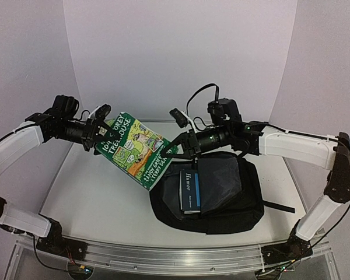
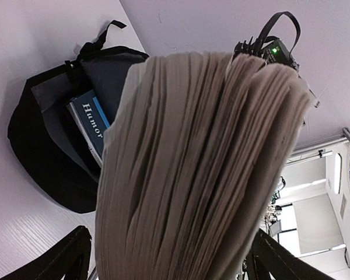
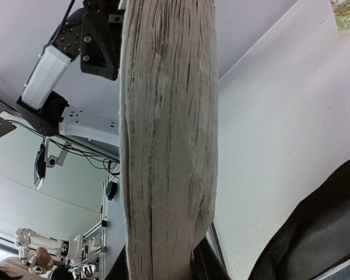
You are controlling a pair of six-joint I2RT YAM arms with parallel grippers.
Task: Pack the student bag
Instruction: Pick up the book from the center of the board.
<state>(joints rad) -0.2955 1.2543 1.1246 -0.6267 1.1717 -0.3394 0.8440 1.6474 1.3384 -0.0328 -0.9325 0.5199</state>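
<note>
Pale lilac walls enclose a white counter (image 1: 93,204), where the large black soft fabric backpack (image 1: 233,204) lies flat at centre-right, mouth gaping, a blue book marked Humor (image 1: 189,188) poking out. Beside it, a thick green paperback book (image 1: 137,146) hangs in the air between both arms. The right gripper (image 1: 181,146) pinches one corner; the left gripper (image 1: 100,131) straddles the opposite edge, contact unclear, both with jaws open to about the book's thickness. Limp and light, the backpack will likely sag shut; its zip rim seems the best hold
</note>
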